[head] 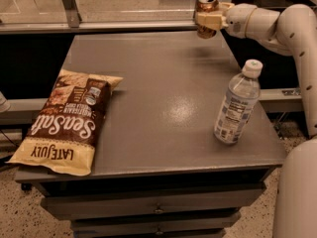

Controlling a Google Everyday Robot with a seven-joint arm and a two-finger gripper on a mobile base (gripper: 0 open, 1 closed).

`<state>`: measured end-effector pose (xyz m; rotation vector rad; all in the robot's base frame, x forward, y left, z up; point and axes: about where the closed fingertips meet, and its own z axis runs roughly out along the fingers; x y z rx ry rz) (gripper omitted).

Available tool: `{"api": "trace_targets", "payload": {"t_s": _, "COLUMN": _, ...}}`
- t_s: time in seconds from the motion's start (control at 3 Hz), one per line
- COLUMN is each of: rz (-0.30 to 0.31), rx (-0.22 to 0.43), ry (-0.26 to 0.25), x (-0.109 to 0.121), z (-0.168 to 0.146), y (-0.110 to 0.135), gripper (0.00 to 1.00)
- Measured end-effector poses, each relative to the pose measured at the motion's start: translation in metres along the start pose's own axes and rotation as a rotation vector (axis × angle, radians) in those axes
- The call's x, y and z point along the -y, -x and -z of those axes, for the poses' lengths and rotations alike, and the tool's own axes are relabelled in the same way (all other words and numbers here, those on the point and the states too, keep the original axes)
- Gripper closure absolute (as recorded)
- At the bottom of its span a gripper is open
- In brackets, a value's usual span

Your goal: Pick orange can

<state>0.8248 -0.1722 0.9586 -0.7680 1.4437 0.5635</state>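
The orange can is a small orange-copper drink can with a silver top. It is held upright above the far right corner of the grey table, clear of the surface. My gripper is shut on the can, its pale fingers wrapped around the can's middle. The white arm reaches in from the right.
A clear plastic water bottle with a white cap stands on the right side of the table. A brown and yellow chip bag lies at the front left, overhanging the edge. A rail and a glass panel run behind the table.
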Motion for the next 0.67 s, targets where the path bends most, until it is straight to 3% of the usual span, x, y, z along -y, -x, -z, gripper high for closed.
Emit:
{"api": "trace_targets", "payload": {"t_s": 0.33, "rz": -0.02, "rx": 0.078, "ry": 0.062, "x": -0.0088, "z": 0.0272, "y": 0.0349, "gripper": 1.0}}
{"api": "trace_targets", "payload": {"t_s": 0.67, "rz": -0.02, "rx": 0.082, "ry": 0.079, "x": -0.0127, "z": 0.0257, "y": 0.0374, "gripper": 1.0}}
